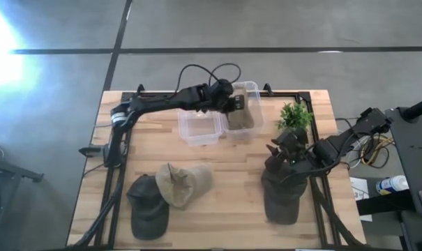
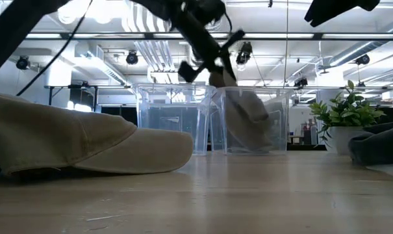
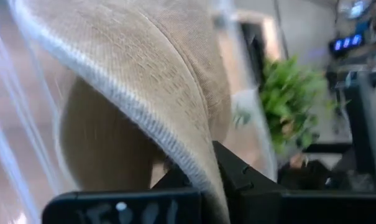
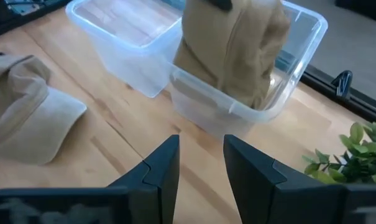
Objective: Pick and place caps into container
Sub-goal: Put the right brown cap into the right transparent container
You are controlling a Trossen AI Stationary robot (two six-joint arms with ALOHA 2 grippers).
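Note:
My left gripper (image 1: 233, 102) reaches over the right-hand clear container (image 1: 254, 93) and is shut on a tan cap (image 1: 241, 117) that hangs inside it. In the low view that cap (image 2: 247, 122) shows through the container's wall below the gripper (image 2: 214, 73). My right gripper (image 4: 201, 167) is open above bare table, near the plant, and touches nothing. Just beyond it toward the near edge, a dark cap (image 1: 283, 194) lies on the table. Another tan cap (image 1: 185, 183) and a dark cap (image 1: 147, 207) lie side by side near the table's near-left part. My left gripper pinches the tan cap by its stitched edge (image 3: 189, 163) between the two fingers (image 3: 240, 177). It comes from above, slanting down from the table's left. The cap hangs below the fingers inside the right container, and its lower end (image 2: 249, 142) is down near the container's floor.
A second clear container (image 1: 199, 128) stands against the first on its left. A small green plant (image 1: 294, 116) in a pot stands to the right of the containers, close to my right gripper. Bare wood lies in the table's middle (image 1: 231, 174).

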